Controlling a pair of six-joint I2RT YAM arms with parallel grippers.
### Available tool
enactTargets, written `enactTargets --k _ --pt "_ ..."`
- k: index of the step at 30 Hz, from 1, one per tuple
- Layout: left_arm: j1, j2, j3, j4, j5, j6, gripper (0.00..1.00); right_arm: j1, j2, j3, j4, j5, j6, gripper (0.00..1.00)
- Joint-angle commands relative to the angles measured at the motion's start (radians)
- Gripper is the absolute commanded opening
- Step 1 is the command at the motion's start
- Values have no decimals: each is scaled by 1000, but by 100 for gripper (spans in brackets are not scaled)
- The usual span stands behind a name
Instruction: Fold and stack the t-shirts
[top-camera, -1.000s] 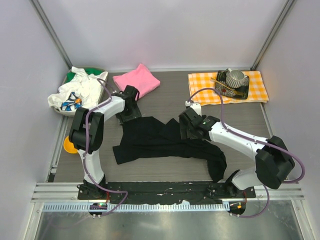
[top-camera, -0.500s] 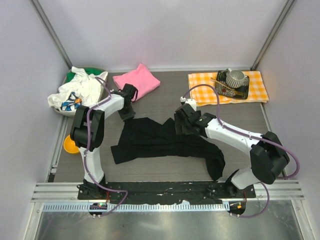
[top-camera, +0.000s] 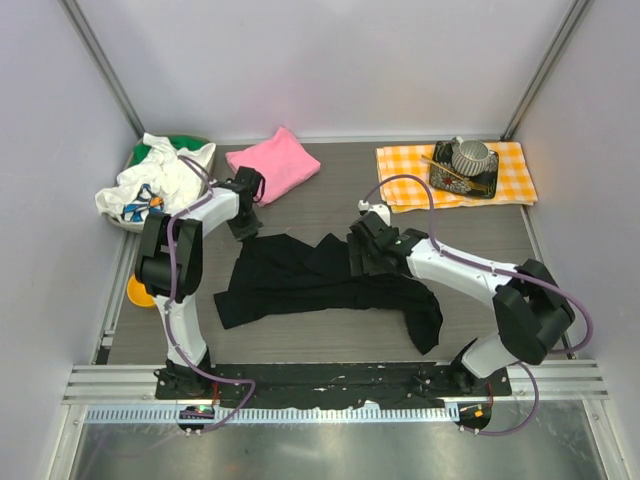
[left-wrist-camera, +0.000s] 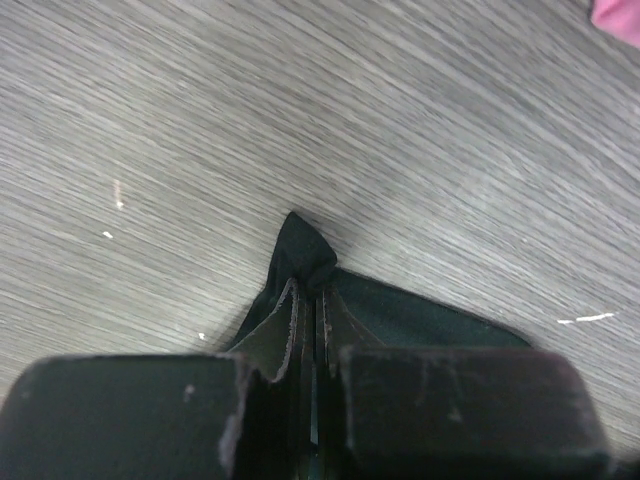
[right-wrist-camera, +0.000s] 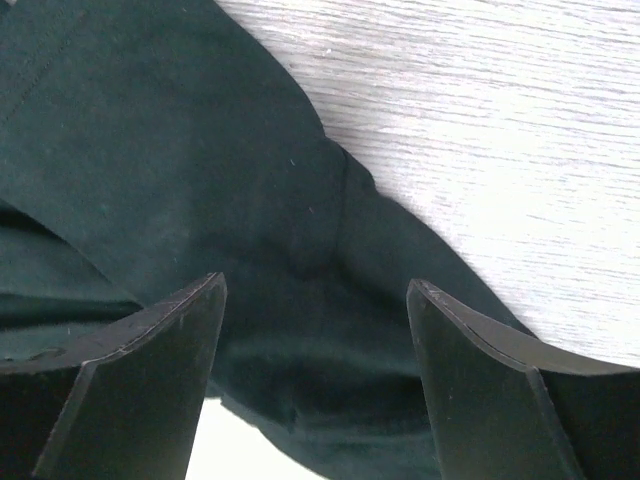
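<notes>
Top external view: the black t-shirt (top-camera: 320, 285) lies crumpled across the middle of the table (top-camera: 330, 200), and the pink t-shirt (top-camera: 275, 160) lies near the far edge. The left gripper (left-wrist-camera: 312, 300) is pinched tight on a corner of the black t-shirt; the right gripper (right-wrist-camera: 315, 300) hangs just over it, jaws spread wide, gripping nothing

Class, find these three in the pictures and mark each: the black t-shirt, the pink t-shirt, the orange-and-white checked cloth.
black t-shirt (top-camera: 300, 280), top external view, middle of its spread body.
pink t-shirt (top-camera: 272, 162), top external view, centre of the folded bundle.
checked cloth (top-camera: 515, 175), top external view, bare right-hand end.
</notes>
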Motion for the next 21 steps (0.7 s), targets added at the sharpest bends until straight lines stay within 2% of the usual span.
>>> enactTargets --k 1,10,15,21 --pt "31 -37 -5 -9 -24 8 0 6 -105 -19 -26 -22 23 79" --pt "36 -22 -11 6 5 -1 0 58 -176 -74 -36 -14 51 75" --pt "36 -14 -13 9 8 -1 0 148 -153 -2 -73 15 50 75" --pt "36 -19 -15 9 7 0 0 225 -50 120 -79 55 36 75"
